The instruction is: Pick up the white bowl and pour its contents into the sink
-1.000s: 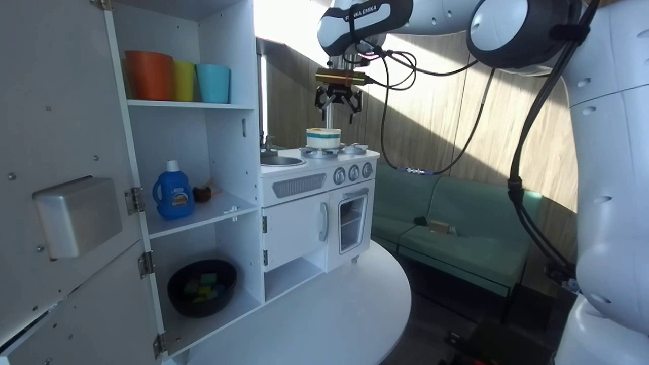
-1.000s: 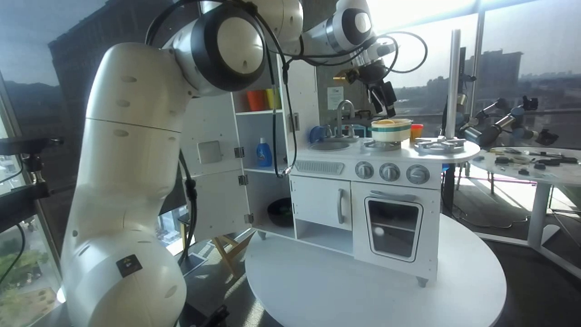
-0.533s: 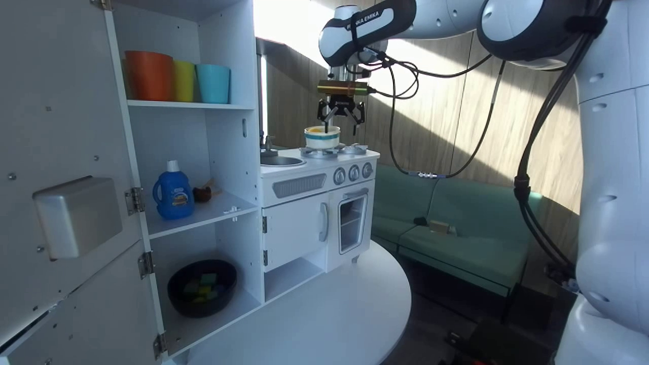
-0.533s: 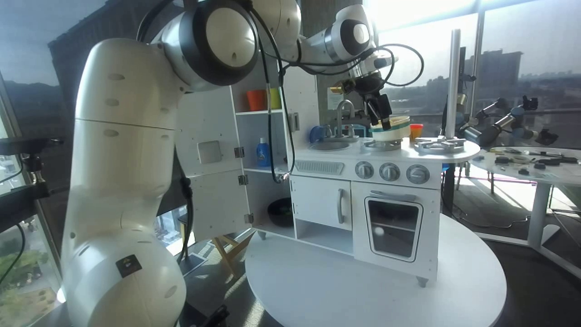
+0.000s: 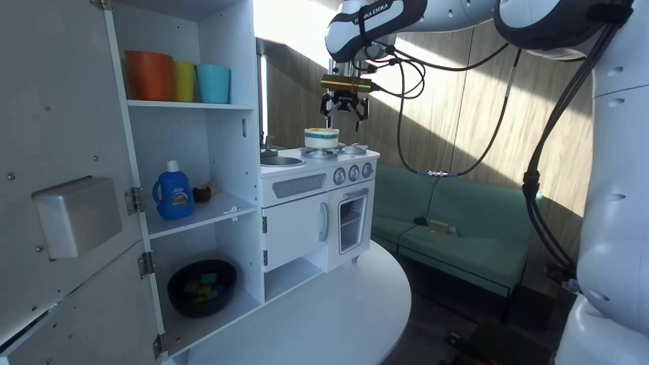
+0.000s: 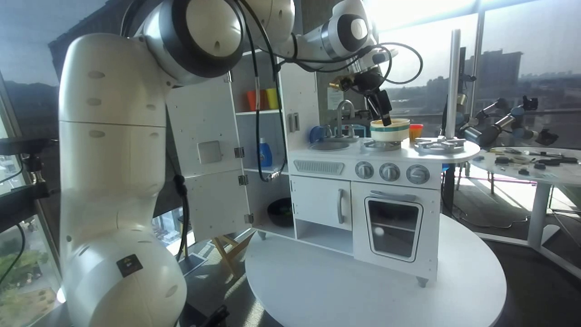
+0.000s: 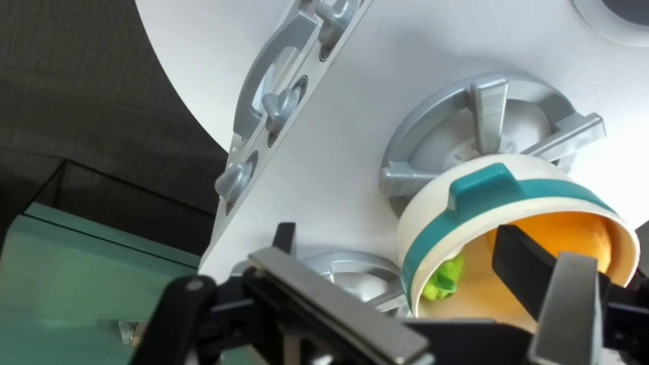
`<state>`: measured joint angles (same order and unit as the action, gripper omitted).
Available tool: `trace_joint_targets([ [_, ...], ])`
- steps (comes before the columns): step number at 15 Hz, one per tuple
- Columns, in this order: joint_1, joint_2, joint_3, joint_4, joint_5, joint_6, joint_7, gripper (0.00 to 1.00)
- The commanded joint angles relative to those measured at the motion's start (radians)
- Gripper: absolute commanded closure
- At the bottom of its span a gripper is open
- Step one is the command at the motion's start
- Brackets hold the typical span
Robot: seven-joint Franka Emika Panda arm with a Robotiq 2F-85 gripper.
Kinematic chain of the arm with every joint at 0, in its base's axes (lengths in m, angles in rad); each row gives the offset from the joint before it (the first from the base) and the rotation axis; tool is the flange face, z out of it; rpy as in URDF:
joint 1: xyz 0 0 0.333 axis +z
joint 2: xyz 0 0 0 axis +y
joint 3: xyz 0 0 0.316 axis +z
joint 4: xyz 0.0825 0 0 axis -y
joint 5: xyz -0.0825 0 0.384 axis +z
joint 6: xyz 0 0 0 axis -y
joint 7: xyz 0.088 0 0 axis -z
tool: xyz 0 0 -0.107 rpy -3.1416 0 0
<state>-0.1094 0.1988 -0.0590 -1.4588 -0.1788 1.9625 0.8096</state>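
Observation:
The white bowl point(image 5: 321, 140) with a teal band and side handle sits level on a burner of the play kitchen; it also shows in an exterior view point(image 6: 389, 134). In the wrist view the bowl point(image 7: 426, 228) holds a green leafy piece point(image 7: 446, 278) and an orange piece point(image 7: 578, 235). My gripper point(image 5: 343, 125) is open and empty just above the bowl. In the wrist view point(image 7: 400, 238) one finger overlaps the bowl's opening and the other is outside the rim. The sink point(image 5: 281, 161) is a round basin beside the burner, also visible in an exterior view point(image 6: 329, 146).
A grey tap point(image 6: 340, 116) rises behind the sink. A second burner point(image 6: 439, 145) lies on the bowl's far side from the sink. A red-orange cup point(image 6: 415, 131) shows behind the bowl. A thick upright pole point(image 6: 453, 81) stands near the kitchen's end. The dark bowl point(image 5: 203, 304) is on the low shelf.
My gripper came down until a finger overlapped the bowl, which tipped slightly, then rose a little and shifted away. The bowl is level again, moved very slightly toward the sink. The fingers stayed open.

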Motion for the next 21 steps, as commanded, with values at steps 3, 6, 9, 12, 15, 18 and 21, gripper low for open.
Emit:
trace_joint_targets([
  [3,0.028,-0.041,-0.036,-0.067,0.005,0.073,0.054,0.00],
  [6,0.036,-0.035,-0.038,-0.085,-0.001,0.109,0.078,0.00],
  [9,0.040,-0.025,-0.044,-0.081,-0.005,0.152,0.123,0.00],
  [12,0.041,-0.006,-0.047,-0.073,-0.007,0.146,0.133,0.00],
  [15,0.038,0.023,-0.054,-0.054,-0.005,0.136,0.142,0.00],
  [18,0.037,0.037,-0.062,-0.052,0.001,0.141,0.141,0.27],
  [21,0.042,0.037,-0.067,-0.048,-0.007,0.154,0.149,0.51],
])
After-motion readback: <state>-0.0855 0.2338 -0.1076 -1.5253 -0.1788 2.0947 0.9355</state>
